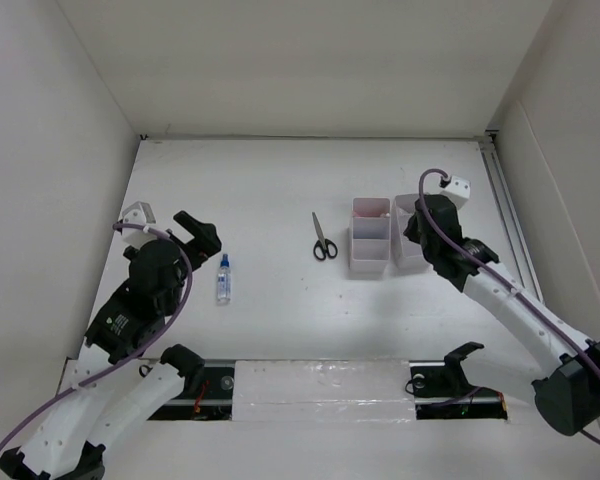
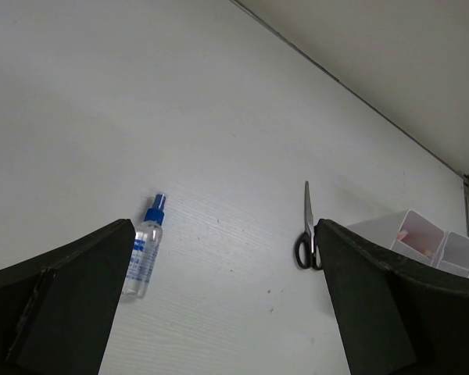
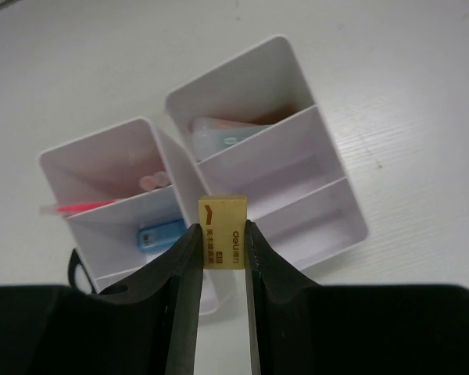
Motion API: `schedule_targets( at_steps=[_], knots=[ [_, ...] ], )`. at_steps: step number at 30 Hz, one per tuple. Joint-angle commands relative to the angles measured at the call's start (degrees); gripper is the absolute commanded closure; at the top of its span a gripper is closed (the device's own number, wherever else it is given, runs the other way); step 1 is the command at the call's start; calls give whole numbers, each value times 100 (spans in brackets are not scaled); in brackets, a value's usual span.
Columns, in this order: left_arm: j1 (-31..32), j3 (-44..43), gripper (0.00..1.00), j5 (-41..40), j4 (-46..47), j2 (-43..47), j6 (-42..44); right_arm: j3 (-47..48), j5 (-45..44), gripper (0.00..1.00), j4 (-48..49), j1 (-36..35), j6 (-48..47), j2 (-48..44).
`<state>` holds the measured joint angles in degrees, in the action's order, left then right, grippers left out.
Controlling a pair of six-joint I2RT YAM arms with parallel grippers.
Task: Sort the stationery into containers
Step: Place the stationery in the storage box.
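Right pincer (image 3: 222,244) pinching eraser (image 3: 223,217) over boxes (image 3: 297,168), left pincer (image 2: 224,231) spread

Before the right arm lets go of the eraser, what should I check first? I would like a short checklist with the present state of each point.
1. Grip on the eraser: ok, the right gripper has its jaws shut on both sides of it.
2. Eraser over one compartment: cannot tell; in the right wrist view it lines up with where the left-hand box and the right-hand box meet.
3. Free compartment: ok, the right-hand box has two that look empty.
4. Left gripper away from the boxes: ok, open, near the bottle.
5. Sorting finished: not ok, bottle and scissors lie on the table.
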<state>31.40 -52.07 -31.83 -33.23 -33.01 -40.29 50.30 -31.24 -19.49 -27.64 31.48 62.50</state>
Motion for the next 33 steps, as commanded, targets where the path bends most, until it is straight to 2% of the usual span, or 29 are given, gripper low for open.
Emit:
schedule_targets(
  at_steps=[1,11,18,33],
  knots=[
    [7,-13,0,55,203,-126,109,-222,-32,100,-64,441,253,-133],
    [7,-13,0,107,203,-126,109,-346,759,100,656,1313,-230,394],
    [7,-13,0,55,203,-126,109,-100,927,100,902,1314,-398,956],
    [7,-13,0,55,203,-126,109,199,980,100,1087,1419,-503,1396]
  ],
)
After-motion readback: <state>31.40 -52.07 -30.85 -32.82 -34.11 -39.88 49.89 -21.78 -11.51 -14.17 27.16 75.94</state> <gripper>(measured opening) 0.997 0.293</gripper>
